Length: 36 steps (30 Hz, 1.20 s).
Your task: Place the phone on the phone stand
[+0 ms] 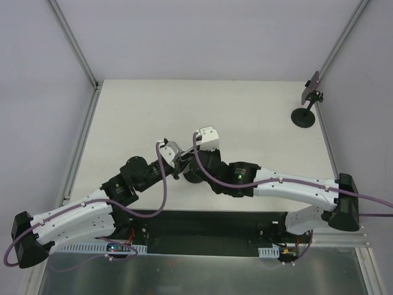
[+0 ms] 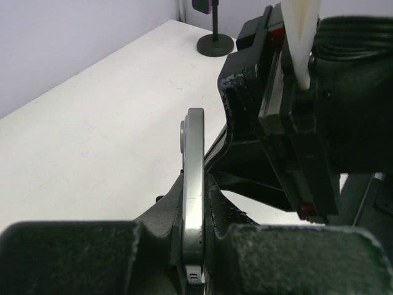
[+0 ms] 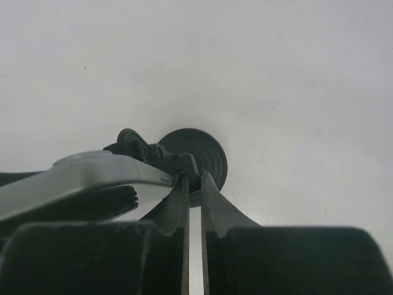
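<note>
A silver phone (image 2: 194, 160) stands edge-on between the fingers of my left gripper (image 2: 195, 203), which is shut on it. The phone (image 3: 80, 175) also shows in the right wrist view, reaching in from the left. There its end touches the black holder at the top of the phone stand (image 3: 206, 150), whose round black base sits on the table below. My right gripper (image 3: 194, 181) is nearly closed, its tips pinched on that holder. In the top view both grippers, left (image 1: 178, 165) and right (image 1: 193, 167), meet over the stand (image 1: 191, 177) at the table's middle.
A second black stand (image 1: 304, 115) with a dark, pink-edged plate on top stands at the far right by the frame post; it also shows in the left wrist view (image 2: 215, 43). The right arm's wrist (image 2: 295, 123) is close beside the phone. The white table (image 1: 153, 110) lies around them.
</note>
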{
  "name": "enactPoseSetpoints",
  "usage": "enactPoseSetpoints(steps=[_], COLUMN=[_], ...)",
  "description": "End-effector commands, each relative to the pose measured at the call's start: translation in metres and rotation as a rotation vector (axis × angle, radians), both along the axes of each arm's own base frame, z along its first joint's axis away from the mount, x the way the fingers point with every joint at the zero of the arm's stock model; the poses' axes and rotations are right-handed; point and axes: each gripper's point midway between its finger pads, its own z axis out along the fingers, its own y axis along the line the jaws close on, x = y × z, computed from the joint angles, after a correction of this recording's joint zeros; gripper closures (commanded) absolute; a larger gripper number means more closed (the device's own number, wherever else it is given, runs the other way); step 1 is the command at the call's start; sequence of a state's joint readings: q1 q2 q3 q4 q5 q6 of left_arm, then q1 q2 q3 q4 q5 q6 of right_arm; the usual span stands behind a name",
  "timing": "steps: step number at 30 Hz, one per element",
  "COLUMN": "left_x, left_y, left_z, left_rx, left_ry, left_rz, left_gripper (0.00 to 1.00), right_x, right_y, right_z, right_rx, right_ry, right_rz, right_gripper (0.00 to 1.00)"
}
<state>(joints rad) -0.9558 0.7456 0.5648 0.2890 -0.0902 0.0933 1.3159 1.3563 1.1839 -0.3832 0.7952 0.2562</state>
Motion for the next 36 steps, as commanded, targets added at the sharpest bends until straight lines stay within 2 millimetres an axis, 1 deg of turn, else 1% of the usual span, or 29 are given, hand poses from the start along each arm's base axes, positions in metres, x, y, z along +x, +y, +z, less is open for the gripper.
enactPoseSetpoints(steps=[1, 2, 3, 5, 6, 7, 9, 10, 11, 12, 14, 15, 16, 17, 18, 19, 20, 21, 22, 23, 24, 26, 27, 28, 29, 30, 31, 33, 36], left_x=[0.076, 0.077, 0.078, 0.078, 0.076, 0.073, 0.067, 0.064, 0.062, 0.058, 0.048, 0.044, 0.035, 0.029, 0.022, 0.005, -0.003, -0.011, -0.024, -0.030, -0.036, -0.054, -0.057, -0.062, -0.070, -0.071, -0.071, -0.071, -0.064], left_y=[0.068, 0.067, 0.066, 0.065, 0.063, 0.063, 0.058, 0.057, 0.057, 0.056, 0.049, 0.048, 0.045, 0.042, 0.039, 0.030, 0.027, 0.026, 0.021, 0.019, 0.019, 0.012, 0.010, 0.007, 0.004, 0.002, 0.001, 0.000, 0.003], left_z=[-0.002, 0.000, -0.003, -0.007, -0.008, -0.009, -0.014, -0.016, -0.018, -0.027, -0.024, -0.023, -0.022, -0.020, -0.017, -0.009, -0.005, 0.008, 0.007, 0.011, 0.023, 0.020, 0.025, 0.024, 0.020, 0.021, 0.020, 0.020, 0.024], left_rx=[0.043, 0.029, 0.036, 0.023, 0.012, -0.012, -0.012, -0.024, -0.030, -0.024, -0.049, -0.060, -0.059, -0.085, -0.104, -0.122, -0.129, -0.145, -0.125, -0.118, -0.111, -0.063, -0.044, -0.031, -0.010, -0.002, 0.004, 0.009, -0.010], left_ry=[-0.099, -0.104, -0.100, -0.082, -0.077, -0.062, -0.038, -0.021, -0.009, 0.017, 0.034, 0.055, 0.069, 0.087, 0.098, 0.094, 0.091, 0.069, 0.080, 0.076, 0.049, 0.064, 0.047, 0.053, 0.066, 0.067, 0.073, 0.087, 0.108], left_rz=[0.538, 0.543, 0.541, 0.543, 0.525, 0.514, 0.473, 0.461, 0.449, 0.434, 0.356, 0.332, 0.279, 0.237, 0.193, 0.077, 0.030, -0.013, -0.091, -0.126, -0.164, -0.274, -0.307, -0.341, -0.396, -0.410, -0.421, -0.426, -0.377], left_gripper=[1.00, 1.00, 1.00, 1.00, 1.00, 1.00, 1.00, 1.00, 1.00, 1.00, 1.00, 1.00, 1.00, 1.00, 1.00, 1.00, 1.00, 1.00, 1.00, 1.00, 1.00, 1.00, 1.00, 1.00, 1.00, 1.00, 1.00, 1.00, 0.82], right_x=[-0.014, -0.015, -0.017, -0.028, -0.032, -0.036, -0.048, -0.056, -0.068, -0.076, -0.095, -0.099, -0.093, -0.101, -0.102, -0.083, -0.093, -0.079, -0.079, -0.086, -0.082, -0.085, -0.079, -0.075, -0.079, -0.072, -0.073, -0.072, -0.076], right_y=[0.017, 0.024, 0.026, 0.033, 0.032, 0.031, 0.029, 0.027, 0.021, 0.028, 0.018, 0.011, 0.001, -0.004, -0.012, -0.022, -0.022, -0.029, -0.029, -0.025, -0.024, -0.015, -0.012, -0.010, -0.003, 0.000, 0.004, 0.010, 0.013], right_z=[0.054, 0.054, 0.066, 0.072, 0.072, 0.068, 0.070, 0.051, 0.058, 0.070, 0.061, 0.057, 0.059, 0.068, 0.061, 0.060, 0.062, 0.059, 0.059, 0.059, 0.063, 0.061, 0.070, 0.071, 0.069, 0.075, 0.081, 0.078, 0.073], right_rx=[0.210, 0.185, 0.198, 0.195, 0.195, 0.190, 0.246, 0.226, 0.283, 0.383, 0.363, 0.316, 0.253, 0.252, 0.202, 0.177, 0.195, 0.191, 0.187, 0.163, 0.159, 0.116, 0.114, 0.111, 0.129, 0.153, 0.175, 0.181, 0.179], right_ry=[-0.034, -0.036, -0.053, -0.058, -0.054, -0.041, 0.011, 0.027, 0.055, 0.049, 0.045, 0.052, 0.022, 0.041, 0.065, 0.056, 0.078, 0.081, 0.081, 0.070, 0.051, 0.018, -0.013, -0.013, 0.015, -0.005, -0.008, 0.018, 0.055], right_rz=[-0.074, -0.072, -0.080, -0.042, -0.033, -0.019, 0.043, 0.085, 0.154, 0.216, 0.386, 0.431, 0.463, 0.540, 0.593, 0.603, 0.714, 0.712, 0.758, 0.866, 0.895, 1.015, 1.024, 1.038, 1.101, 1.119, 1.154, 1.217, 1.281], right_gripper=[1.00, 1.00, 1.00, 1.00, 0.92, 0.80, 0.55, 0.51, 0.47, 0.35, 0.21, 0.14, 0.10, 0.08, 0.07, 0.08, 0.08, 0.08, 0.08, 0.08, 0.08, 0.08, 0.08, 0.09, 0.10, 0.11, 0.11, 0.13, 0.13])
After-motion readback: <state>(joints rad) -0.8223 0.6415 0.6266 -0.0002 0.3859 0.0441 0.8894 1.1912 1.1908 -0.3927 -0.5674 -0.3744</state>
